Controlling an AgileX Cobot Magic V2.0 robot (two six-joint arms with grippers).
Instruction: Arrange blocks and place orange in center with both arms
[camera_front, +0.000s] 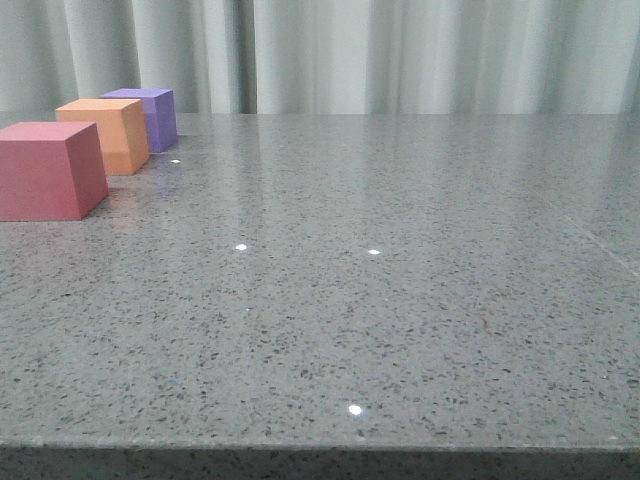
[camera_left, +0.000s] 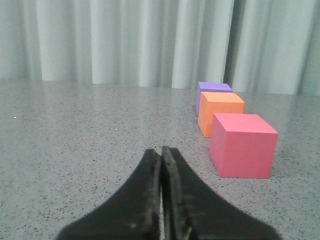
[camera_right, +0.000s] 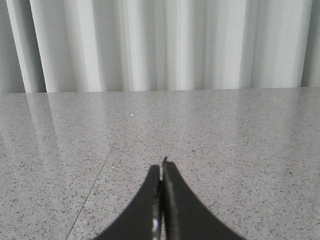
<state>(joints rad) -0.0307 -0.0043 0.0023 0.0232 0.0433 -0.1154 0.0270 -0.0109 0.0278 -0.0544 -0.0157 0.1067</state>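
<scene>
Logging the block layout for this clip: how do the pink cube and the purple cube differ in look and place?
The pink cube sits nearest the camera in the front view; the purple cube is at the row's far end. The pink cube looks larger there, being closer. The purple cube is partly hidden behind the orange cube; the pink cube shows whole but for its left edge. Both are plain, matte and rest flat on the table.

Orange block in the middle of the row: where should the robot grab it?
Probably from above, pinching the two free side faces of the orange block. The pink block and purple block sit close before and behind it, blocking those faces. The left gripper is shut and must open first.
</scene>
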